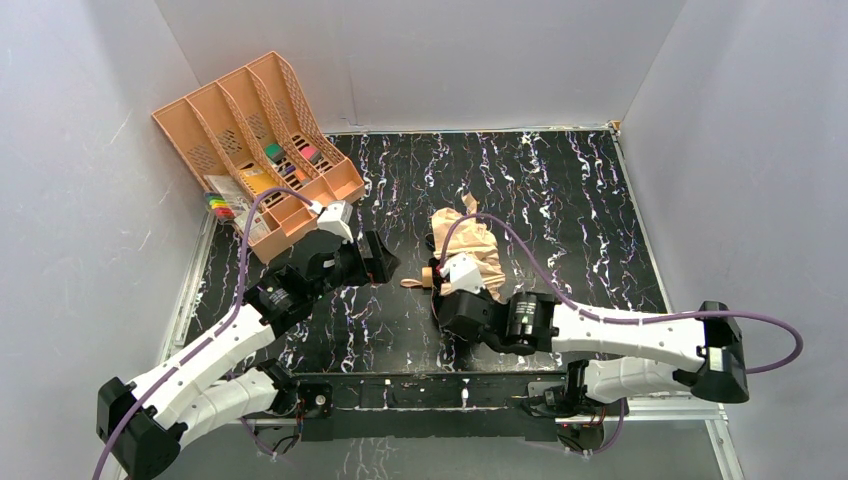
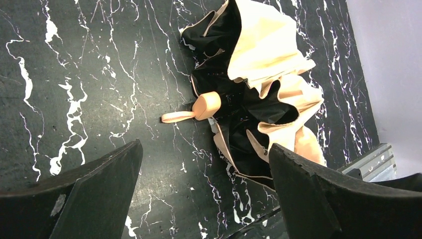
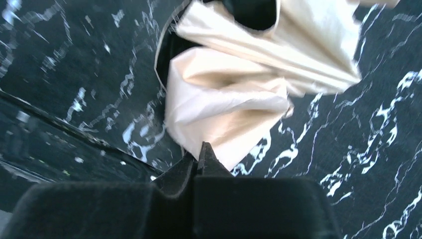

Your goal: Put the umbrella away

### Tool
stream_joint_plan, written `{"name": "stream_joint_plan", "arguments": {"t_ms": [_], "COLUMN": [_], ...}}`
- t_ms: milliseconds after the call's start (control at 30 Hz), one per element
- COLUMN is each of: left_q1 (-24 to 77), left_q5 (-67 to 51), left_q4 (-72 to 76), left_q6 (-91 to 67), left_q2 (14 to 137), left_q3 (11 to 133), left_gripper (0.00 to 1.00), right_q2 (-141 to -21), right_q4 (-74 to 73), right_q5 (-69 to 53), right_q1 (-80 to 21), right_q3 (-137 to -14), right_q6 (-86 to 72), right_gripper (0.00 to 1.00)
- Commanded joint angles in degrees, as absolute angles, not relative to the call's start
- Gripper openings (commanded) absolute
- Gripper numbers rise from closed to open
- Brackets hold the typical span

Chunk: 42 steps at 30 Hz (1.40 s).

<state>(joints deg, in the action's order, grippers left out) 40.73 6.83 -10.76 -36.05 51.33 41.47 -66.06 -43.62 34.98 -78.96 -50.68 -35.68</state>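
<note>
Overhead view: the right pincer (image 1: 447,293) sits low over the table (image 1: 570,200), against the near edge of the umbrella (image 1: 472,240); its jaws are hidden under the wrist here. The left pincer (image 1: 386,262) is to the left of the umbrella, apart from it, with its tips pointing towards it. The umbrella lies on the table near the middle, loosely bunched and not rolled up. Its handle (image 1: 428,272) and strap (image 1: 410,283) point left. The orange file tray (image 1: 262,135) stands at the far left corner, well apart from the umbrella, with small coloured items in its compartments.

Left wrist view: the left pincer (image 2: 206,196) stands wide open and holds nothing. The left finger is above bare table (image 2: 74,74); the right fingertip overlaps the umbrella's near edge in this view. The umbrella (image 2: 268,45) lies ahead, tan outside and black inside, its folds spread. The handle (image 2: 206,105) rests on the table, and the strap (image 2: 176,117) lies flat beside it.

Right wrist view: the right pincer (image 3: 201,158) is closed, its tips pressed together. They meet at the lower edge of a pale fold of the umbrella (image 3: 224,104). I cannot tell whether fabric is caught between them. The fabric is slightly blurred. The table (image 3: 348,149) shows on both sides.
</note>
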Motion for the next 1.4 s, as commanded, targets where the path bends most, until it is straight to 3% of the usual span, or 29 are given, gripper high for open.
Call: {"name": "stream_joint_plan", "arguments": {"t_ms": [0,300,700,1367], "left_q1": [40.60,40.61,40.61,42.90], "left_q5": [5.08,2.23,-5.84,-13.14], "left_q4": [-9.06,-9.18,-9.50,-3.99], "left_q6": [-34.45,-31.79,-29.41,-26.06], "left_q2": [51.27,50.80,53.93,65.40], "left_q3": [41.28,41.07,41.79,44.84], "left_gripper": [0.98,0.98,0.98,0.98], "right_q2": [-65.90,-75.35,-95.07,-118.97], "right_q4": [-41.80,-33.61,-26.95,-28.21], "right_q5": [38.03,21.17,1.58,-6.18], "right_q1": [-75.40,-52.74,-34.02,-24.72], "right_q3": [-59.23,-67.80,-77.83,-82.74], "right_q6": [-30.86,-18.12,-11.68,-14.25], "right_gripper": [0.00,0.00,0.00,0.00]}}
